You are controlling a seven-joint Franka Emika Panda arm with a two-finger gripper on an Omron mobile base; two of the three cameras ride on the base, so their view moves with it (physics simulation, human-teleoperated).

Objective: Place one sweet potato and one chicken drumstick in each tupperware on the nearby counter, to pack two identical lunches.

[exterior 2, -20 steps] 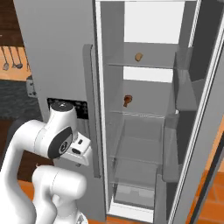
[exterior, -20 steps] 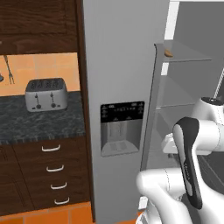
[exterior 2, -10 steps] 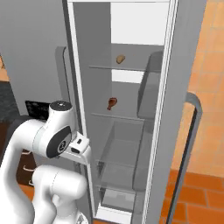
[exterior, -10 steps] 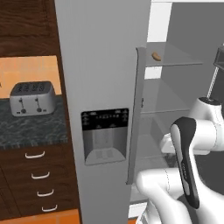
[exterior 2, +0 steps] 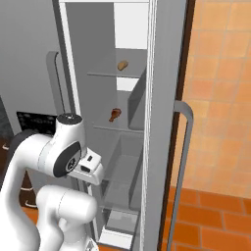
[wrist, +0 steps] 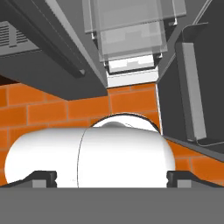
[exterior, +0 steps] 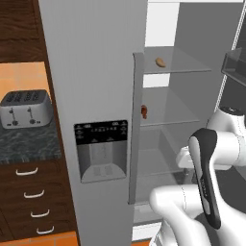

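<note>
The sweet potato (exterior: 160, 62) was a small tan-orange lump on the fridge's (exterior: 96, 72) top glass shelf (exterior: 187, 65), close to the middle of the shelf's width, long axis running roughly across the shelf. One shelf down, the chicken drumstick (exterior 2: 114, 115) was dark red-brown, thick end up and right, thin stub pointing down-left in the right base view. The gripper (wrist: 111, 177) was spread wide, holding nothing. A toaster (exterior: 25, 108) sat on the counter (exterior: 29, 146) left of the fridge.
</note>
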